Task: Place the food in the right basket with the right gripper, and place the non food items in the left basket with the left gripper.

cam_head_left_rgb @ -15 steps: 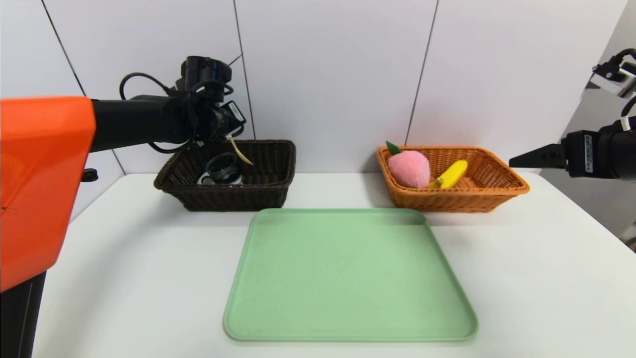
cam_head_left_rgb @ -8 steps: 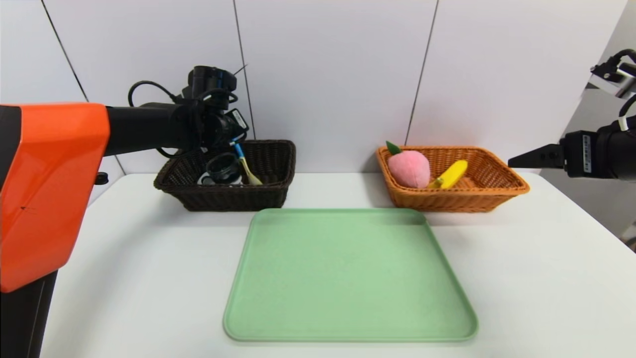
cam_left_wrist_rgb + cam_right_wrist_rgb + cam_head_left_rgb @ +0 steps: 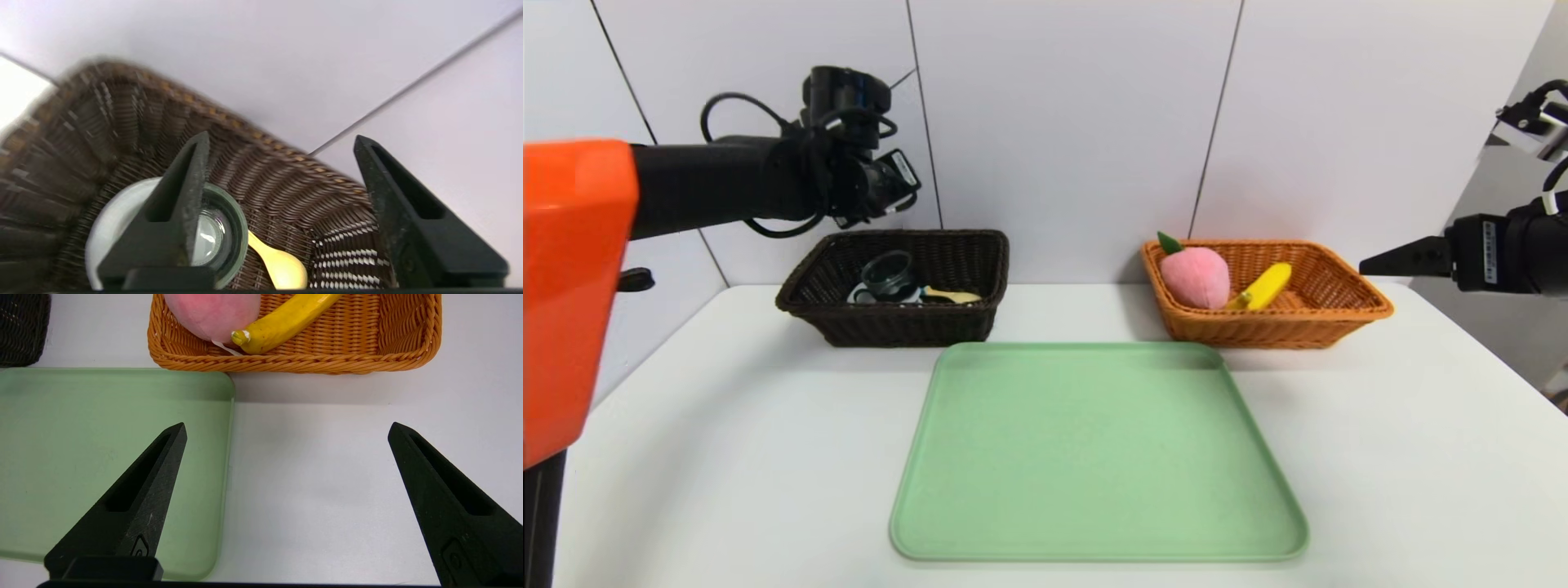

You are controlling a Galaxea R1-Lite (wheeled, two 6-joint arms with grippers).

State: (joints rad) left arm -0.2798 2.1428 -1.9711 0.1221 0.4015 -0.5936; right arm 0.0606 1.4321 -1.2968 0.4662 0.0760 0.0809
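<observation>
The dark brown left basket point(image 3: 890, 325) holds the glass cup point(image 3: 888, 273), the tan spoon point(image 3: 952, 296) lying flat beside it, and the white tape roll point(image 3: 110, 216) under the cup point(image 3: 222, 234). My left gripper point(image 3: 281, 136) hangs open and empty above this basket point(image 3: 286, 179), over the spoon point(image 3: 282, 267); in the head view the left gripper point(image 3: 886, 186) is up against the wall. The orange right basket point(image 3: 1274, 331) holds the pink peach point(image 3: 1195, 276) and the banana point(image 3: 1264, 286). My right gripper point(image 3: 287, 426) is open and empty, parked to the right of that basket point(image 3: 286, 363).
A green tray point(image 3: 1094, 449) lies bare in the middle of the white table, in front of both baskets. The white tiled wall stands right behind the baskets. The table's right edge runs under the right arm point(image 3: 1503, 253).
The left gripper opened and let go of the spoon, which dropped from hanging at the jaws to lying in the dark basket. The left arm then rose. The right arm stayed still.
</observation>
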